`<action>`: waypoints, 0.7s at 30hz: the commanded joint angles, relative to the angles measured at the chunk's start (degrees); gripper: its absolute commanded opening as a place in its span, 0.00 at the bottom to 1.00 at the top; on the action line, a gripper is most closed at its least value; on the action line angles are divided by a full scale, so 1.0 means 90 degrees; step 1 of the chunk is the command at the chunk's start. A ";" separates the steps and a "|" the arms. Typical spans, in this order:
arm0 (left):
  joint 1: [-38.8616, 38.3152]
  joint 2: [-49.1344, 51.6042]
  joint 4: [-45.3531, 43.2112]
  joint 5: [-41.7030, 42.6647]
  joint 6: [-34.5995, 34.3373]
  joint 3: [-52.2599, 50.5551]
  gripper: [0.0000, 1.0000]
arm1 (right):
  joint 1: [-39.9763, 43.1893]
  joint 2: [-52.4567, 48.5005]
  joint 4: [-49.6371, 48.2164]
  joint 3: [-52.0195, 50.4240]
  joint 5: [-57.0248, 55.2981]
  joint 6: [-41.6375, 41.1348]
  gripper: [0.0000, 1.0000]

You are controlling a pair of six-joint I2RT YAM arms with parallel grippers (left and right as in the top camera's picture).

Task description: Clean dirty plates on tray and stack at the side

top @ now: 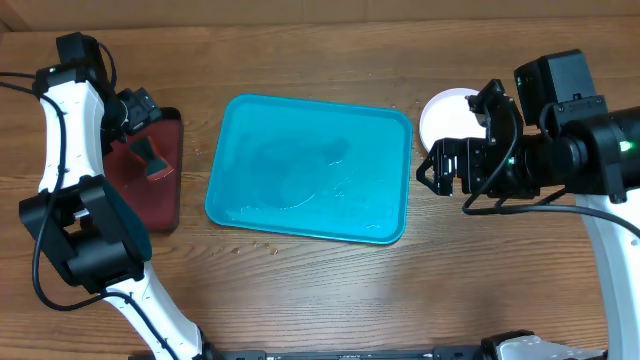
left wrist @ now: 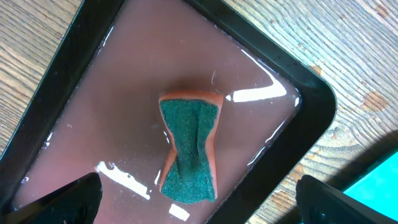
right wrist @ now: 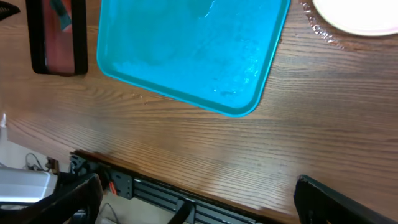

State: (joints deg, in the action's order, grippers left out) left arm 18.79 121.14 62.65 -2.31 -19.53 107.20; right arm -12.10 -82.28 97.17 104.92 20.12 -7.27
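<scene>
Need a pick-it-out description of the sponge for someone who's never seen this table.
Left of the big turquoise tray lies a smaller dark red tray with a black rim. The sponge lies in it. It is the only thing there: green scouring face, orange edge, pinched at the waist like an hourglass.

Nothing here can be read. No lettering, label, brand or number shows on the tray [top: 310, 170], the plate [top: 445, 112] or the sponge [left wrist: 189, 149].
</scene>
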 commanded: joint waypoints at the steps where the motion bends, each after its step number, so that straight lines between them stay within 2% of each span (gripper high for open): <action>1: -0.0005 -0.0129 0.0012 0.0032 0.0027 0.0119 1.00 | -0.0024 0.0017 -0.0012 -0.0002 -0.0102 0.0350 1.00; 6: -0.0005 -0.0129 0.0012 0.0032 0.0027 0.0119 1.00 | -0.0024 0.0294 -0.0012 -0.0325 -0.0279 0.0357 1.00; 10: -0.0005 -0.0129 0.0012 0.0032 0.0027 0.0119 1.00 | -0.0024 0.1008 -0.0330 -0.0959 -0.0333 0.0357 1.00; 21: -0.0005 -0.0129 0.0012 0.0032 0.0027 0.0119 1.00 | 0.0080 0.4765 -0.3674 -0.4430 -0.0466 0.0357 1.00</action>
State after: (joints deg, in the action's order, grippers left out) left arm 18.79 121.14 62.67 -2.11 -19.53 107.20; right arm -11.64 -47.33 67.90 73.01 16.34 -4.45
